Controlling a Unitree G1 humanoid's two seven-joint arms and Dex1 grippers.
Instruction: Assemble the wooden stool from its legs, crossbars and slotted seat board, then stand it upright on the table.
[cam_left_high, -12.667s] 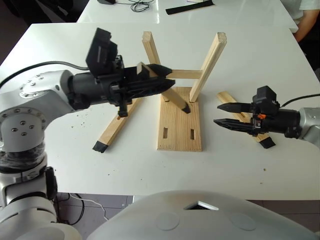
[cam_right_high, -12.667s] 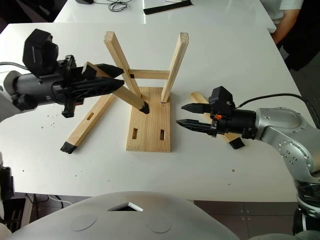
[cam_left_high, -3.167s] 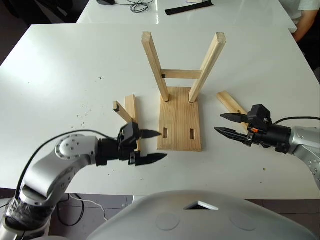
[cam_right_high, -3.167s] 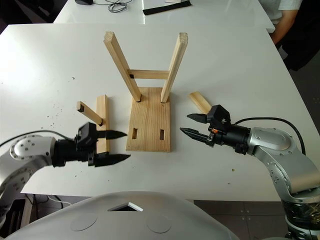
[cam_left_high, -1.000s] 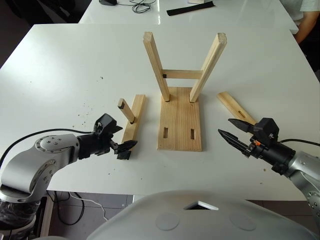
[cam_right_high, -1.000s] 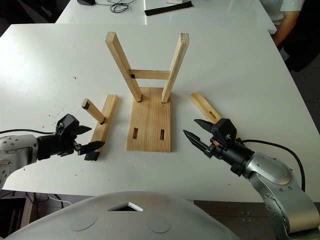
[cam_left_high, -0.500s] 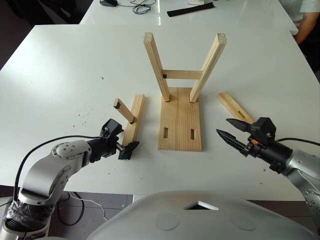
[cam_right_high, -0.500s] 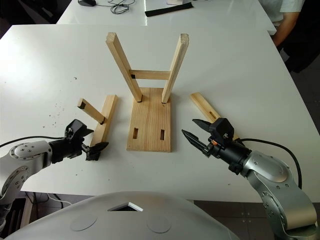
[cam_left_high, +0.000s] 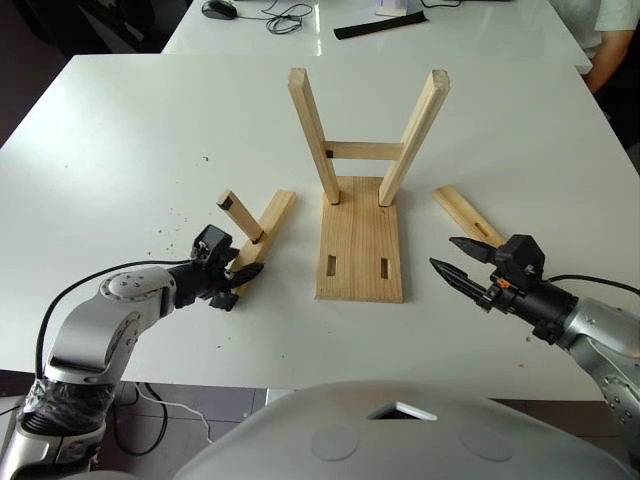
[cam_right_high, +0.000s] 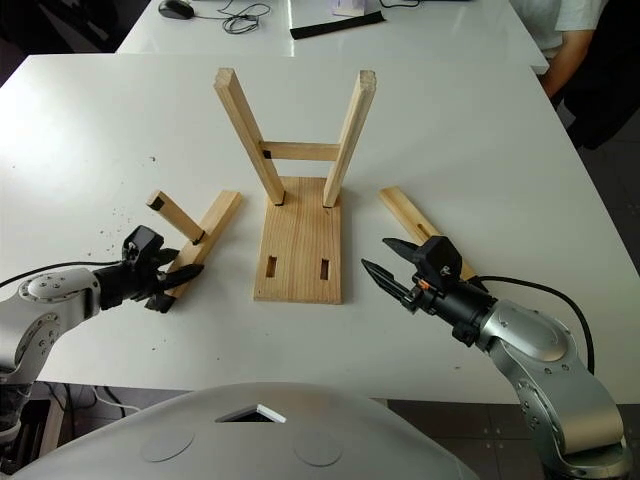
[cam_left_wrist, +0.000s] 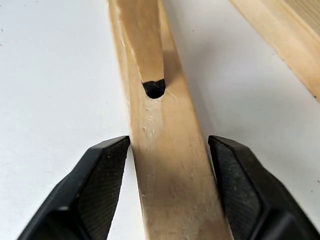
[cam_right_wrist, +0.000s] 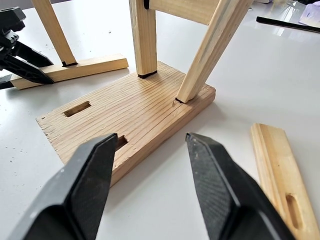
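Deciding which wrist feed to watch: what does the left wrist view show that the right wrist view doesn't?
Left wrist only: the grip up close, the left end effector clamped on the loose leg just short of the crossbar socket. Right wrist only: the open right end effector, empty slots in the seat board, two standing legs, a slotted leg lying flat. Both: that loose leg with its crossbar, the left end effector, the seat board.

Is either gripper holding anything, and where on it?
The left gripper clasps the crossbar-fitted leg by its near end; the right gripper is open and empty.
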